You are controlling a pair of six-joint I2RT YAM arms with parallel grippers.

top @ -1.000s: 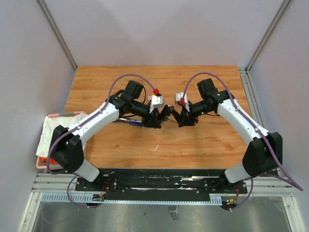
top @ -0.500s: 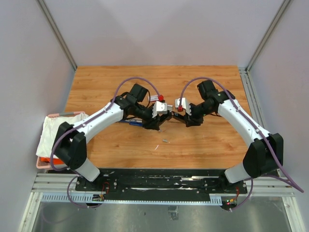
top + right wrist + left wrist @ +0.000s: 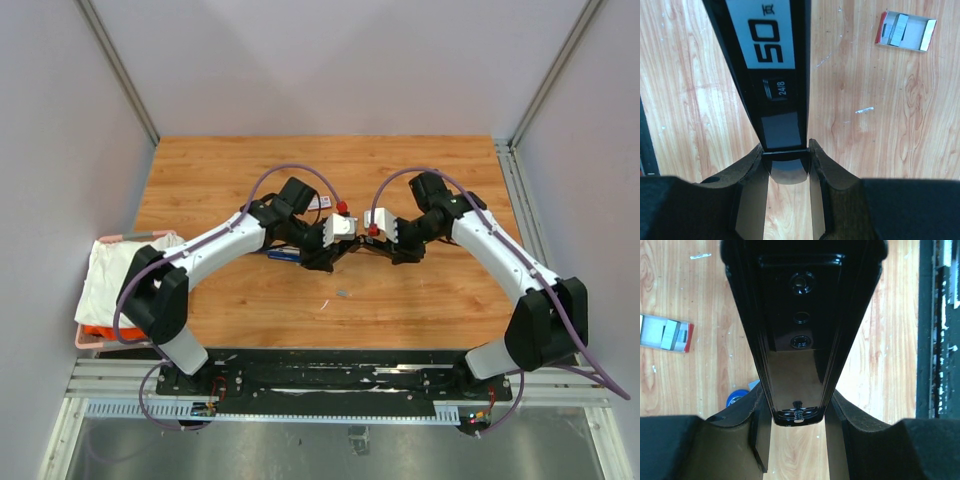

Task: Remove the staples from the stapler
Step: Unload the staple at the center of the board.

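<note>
Two arms bow in over the middle of the wooden bench [image 3: 200, 170], left arm [image 3: 215, 243] and right arm [image 3: 497, 248], and both have hold of the black stapler [image 3: 358, 246] between them. Pink basket [image 3: 140, 235] with a white cloth [image 3: 115, 270] sits well left of the stapler, off the bench edge beside the left arm. Left gripper [image 3: 799, 401] is pinched on one end of the stapler, fingers [image 3: 840, 412] pressed to both sides of a glossy black part that shows screw holes and a small spring at its near end. Right gripper [image 3: 786, 149] is pinched on the other end, on the part with the white "50" label, fingers tight against both flanks. Blue object [image 3: 285, 254] lies on the bench just left of the stapler, partly under the left arm; can't tell what it is. Small red-and-white box [image 3: 905, 31] lies open near the stapler on its far side, grey strips inside. Staples [image 3: 343, 293]: one tiny grey bar on the bench on the near side of the stapler, toward the arm bases, apart from both grippers. Thin pale sliver [image 3: 323, 304] lies just left of that bar, a bit further from the stapler; too small to identify.
</note>
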